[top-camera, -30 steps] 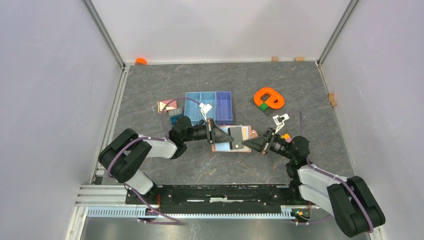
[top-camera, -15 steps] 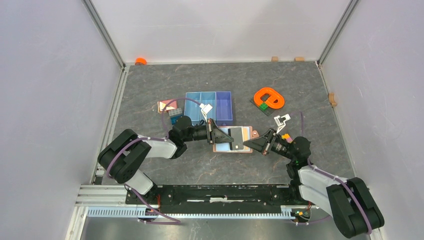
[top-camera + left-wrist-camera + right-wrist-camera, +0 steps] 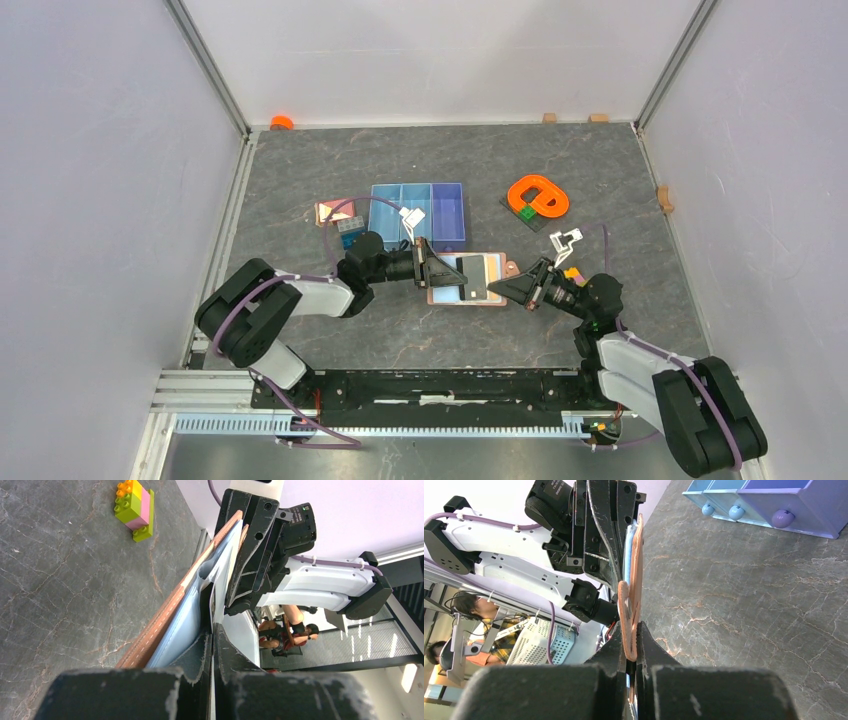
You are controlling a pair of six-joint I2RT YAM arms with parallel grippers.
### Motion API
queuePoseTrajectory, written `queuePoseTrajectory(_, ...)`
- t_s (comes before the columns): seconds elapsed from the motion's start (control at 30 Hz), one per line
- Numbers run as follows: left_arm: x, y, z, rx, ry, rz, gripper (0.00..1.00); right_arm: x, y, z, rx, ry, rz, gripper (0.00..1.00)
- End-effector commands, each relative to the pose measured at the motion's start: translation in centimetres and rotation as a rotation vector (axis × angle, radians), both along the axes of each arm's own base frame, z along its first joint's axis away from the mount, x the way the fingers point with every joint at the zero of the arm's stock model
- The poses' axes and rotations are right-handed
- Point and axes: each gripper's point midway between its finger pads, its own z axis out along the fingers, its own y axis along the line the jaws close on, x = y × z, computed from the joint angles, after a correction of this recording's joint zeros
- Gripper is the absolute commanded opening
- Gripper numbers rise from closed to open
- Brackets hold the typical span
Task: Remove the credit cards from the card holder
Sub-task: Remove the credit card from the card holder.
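Pinching a card with my left pincer and the card holder [image 3: 636, 575] with my right pincer [image 3: 634, 635], I risk tearing it by pulling apart.

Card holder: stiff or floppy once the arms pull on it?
Probably floppy: in the right wrist view the card holder bows along its edge and its tab curls at the right gripper. Likely light, being thin edge-on. Its blue pocket gapes near the left gripper, so it may deform rather than resist.
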Motion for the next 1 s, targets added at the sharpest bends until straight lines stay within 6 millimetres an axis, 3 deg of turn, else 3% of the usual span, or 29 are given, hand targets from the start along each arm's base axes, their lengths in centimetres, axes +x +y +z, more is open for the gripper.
queuePoseTrajectory(0.0, 2.2, 1.0, 0.1, 0.018, -0.035, 0.096, 0.03, 0.3, -0.6, 2.1, 0.034, -0.111, -0.029, 0.0)
queuePoseTrajectory(0.03, 2.2, 0.9, 0.1, 0.02, -0.036, 0.092, 0.02, 0.3, -0.6, 2.1, 0.033, -0.115, -0.027, 0.01)
queuePoseTrajectory(0.27, 0.9, -0.5, 0.6, 0.02, -0.072, 0.029, 0.02, -0.6, 0.1, 3.1, 0.05, -0.164, 0.028, 0.37)
queuePoseTrajectory(0.53, 0.0, -1.3, 1.3, 0.002, -0.081, -0.022, 0.02, -0.8, 1.4, 2.1, 0.018, -0.14, 0.07, 0.51)
queuePoseTrajectory(0.7, -0.4, -1.6, 1.5, -0.015, -0.073, -0.05, 0.02, -0.5, 1.6, 1.5, -0.002, -0.119, 0.067, 0.42)
queuePoseTrajectory(0.87, 0.1, -1.3, 0.6, 0.06, -0.084, -0.006, 0.02, -0.1, 1.5, 0.7, -0.016, -0.079, 0.051, 0.0)
queuePoseTrajectory(0.97, 0.8, -0.6, 0.0, 0.098, -0.074, 0.035, 0.02, 0.3, 1.0, 0.5, -0.014, -0.066, 0.019, 0.0)
